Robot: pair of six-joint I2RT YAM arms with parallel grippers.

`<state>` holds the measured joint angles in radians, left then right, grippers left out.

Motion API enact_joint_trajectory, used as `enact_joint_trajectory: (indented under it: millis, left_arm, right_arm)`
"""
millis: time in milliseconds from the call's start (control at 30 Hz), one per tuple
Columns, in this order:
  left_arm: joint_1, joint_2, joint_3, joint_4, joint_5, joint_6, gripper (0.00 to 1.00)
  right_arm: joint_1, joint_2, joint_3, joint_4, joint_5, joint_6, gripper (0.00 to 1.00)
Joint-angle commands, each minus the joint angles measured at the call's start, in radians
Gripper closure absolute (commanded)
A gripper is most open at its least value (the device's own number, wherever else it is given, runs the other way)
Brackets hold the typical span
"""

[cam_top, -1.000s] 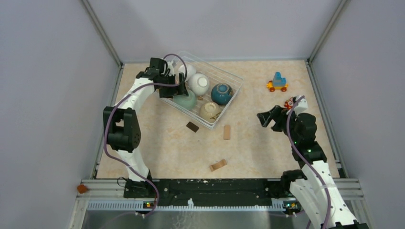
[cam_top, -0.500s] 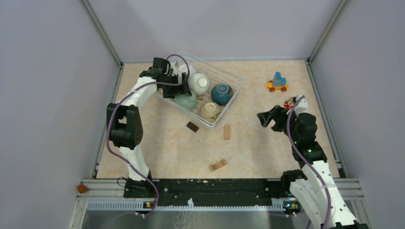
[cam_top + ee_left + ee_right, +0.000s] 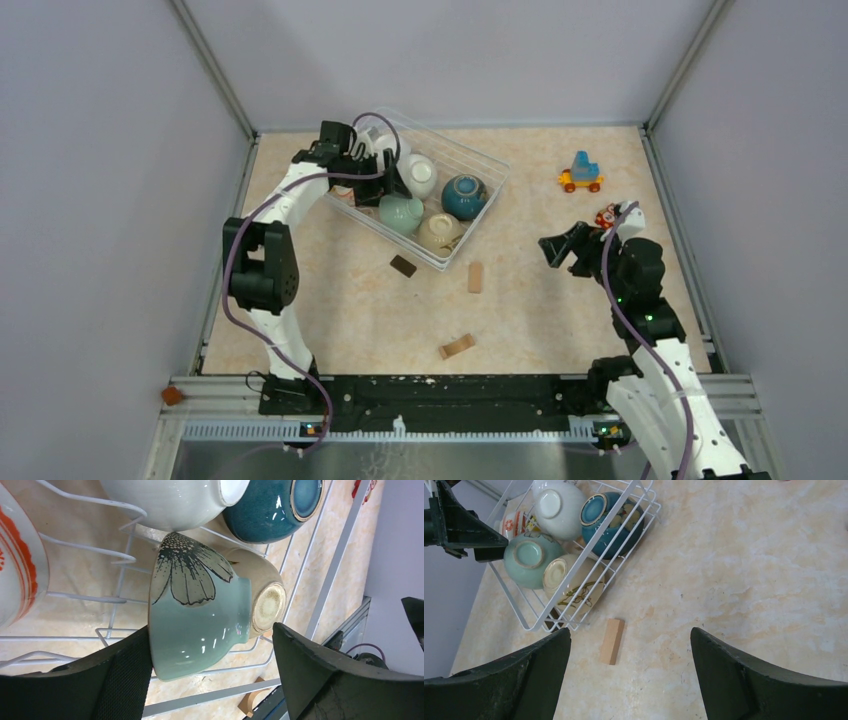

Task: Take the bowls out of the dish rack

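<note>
My left gripper point(image 3: 210, 632) stands spread around the pale green bowl point(image 3: 195, 645) — one finger at its rim, the other just off its foot. The bowl lies on its side in the dish rack point(image 3: 482, 152). My right gripper point(image 3: 560, 246) hangs open over the table point(image 3: 540, 320), well apart from the rack.

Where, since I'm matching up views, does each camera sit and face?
Top external: above and behind, looking down on the table; left arm and right arm show.
Left wrist: faces the green bowl in the dish rack; left gripper flanks it.
Right wrist: faces the dish rack across the table; right gripper frames it.
Shared: all show the green bowl.
</note>
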<state>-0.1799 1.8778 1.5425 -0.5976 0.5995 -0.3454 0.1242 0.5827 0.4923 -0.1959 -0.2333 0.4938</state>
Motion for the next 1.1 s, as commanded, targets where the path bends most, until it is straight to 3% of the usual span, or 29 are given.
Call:
enact_joint_trajectory:
  millis: [0, 267, 700, 933, 1033, 1067]
  left_arm:
    - [-0.004, -0.049, -0.009, 0.028, 0.066, -0.011, 0.15]
    - [-0.004, -0.032, -0.033, 0.053, 0.126, -0.026, 0.4]
    - [-0.005, -0.043, -0.087, 0.111, 0.196, -0.051, 0.48]
    - [-0.004, -0.044, -0.099, 0.13, 0.197, -0.054, 0.68]
    - [-0.004, -0.045, -0.101, 0.138, 0.193, -0.06, 0.66]
    - [-0.004, -0.044, -0.1, 0.14, 0.189, -0.063, 0.61]
  right_arm:
    - [0.006, -0.012, 0.056, 0.014, -0.007, 0.0, 0.12]
    - [0.006, -0.007, 0.057, 0.019, -0.014, 0.0, 0.12]
    - [0.006, -0.003, 0.062, 0.02, -0.018, 0.001, 0.13]
    - [0.006, -0.006, 0.068, 0.007, -0.017, -0.001, 0.13]
    - [0.006, -0.011, 0.071, 0.0, -0.015, -0.004, 0.13]
    - [0.006, -0.014, 0.071, 0.0, -0.013, -0.004, 0.14]
